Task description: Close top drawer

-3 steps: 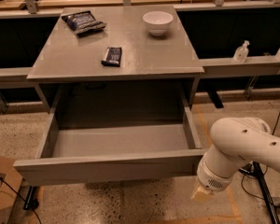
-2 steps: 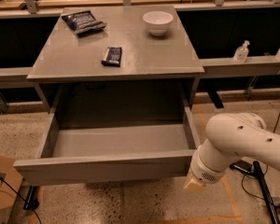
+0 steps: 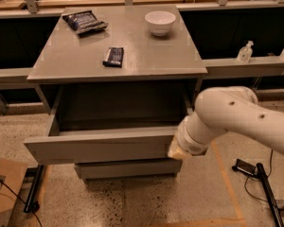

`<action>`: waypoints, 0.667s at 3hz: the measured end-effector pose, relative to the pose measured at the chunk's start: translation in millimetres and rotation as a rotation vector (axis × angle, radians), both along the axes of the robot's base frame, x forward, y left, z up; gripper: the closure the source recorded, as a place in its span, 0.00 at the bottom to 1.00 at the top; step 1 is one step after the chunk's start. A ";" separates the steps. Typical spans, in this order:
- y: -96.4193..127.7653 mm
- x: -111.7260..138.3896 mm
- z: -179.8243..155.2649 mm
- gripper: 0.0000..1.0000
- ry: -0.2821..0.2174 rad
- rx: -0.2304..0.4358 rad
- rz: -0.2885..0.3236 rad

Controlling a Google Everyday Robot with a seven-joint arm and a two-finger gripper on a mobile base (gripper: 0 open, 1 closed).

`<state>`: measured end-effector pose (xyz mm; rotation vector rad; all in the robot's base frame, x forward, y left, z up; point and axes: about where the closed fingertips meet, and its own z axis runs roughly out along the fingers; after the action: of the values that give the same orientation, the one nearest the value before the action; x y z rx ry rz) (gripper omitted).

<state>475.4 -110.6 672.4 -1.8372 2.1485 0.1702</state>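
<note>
- The gripper (image 3: 178, 151) sits at the right end of the top drawer's front panel, below and in front of the table's front right corner. It appears to touch the panel, or to be just beside it. Whether it is released or clenched cannot be told, because the wrist hides its tip.
- The white arm (image 3: 236, 117) reaches in from the right, past the table's right edge, with the wrist angled down towards the panel.
- The top drawer (image 3: 99, 148) stands pulled out under the front edge of the table (image 3: 146, 51), its grey interior showing. It is about half open, so the closing push is likely under way but unfinished.
- A lower drawer (image 3: 128, 168) sits beneath it, far less pulled out.
- On the table, a white bowl (image 3: 160, 21) stands near the back right corner, a snack bag (image 3: 84, 21) near the back left corner, and a dark packet (image 3: 113, 56) towards the middle.
- Risk: the contact is far off-centre, so the drawer may skew on its runners and bind before it shuts.
- Risk: the gripper could slide off the panel's right end, and the push would be lost.
- Risk: as the drawer goes in, the bulky wrist nears the front right corner and could strike it.
- Risk: a hard slam could jolt the bowl.
</note>
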 end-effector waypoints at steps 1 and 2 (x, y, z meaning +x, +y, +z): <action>7.8 34.0 37.5 1.00 -0.099 0.029 0.017; 7.9 34.0 37.6 1.00 -0.099 0.029 0.016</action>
<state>509.4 -102.7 709.9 -1.8079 2.0554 0.1110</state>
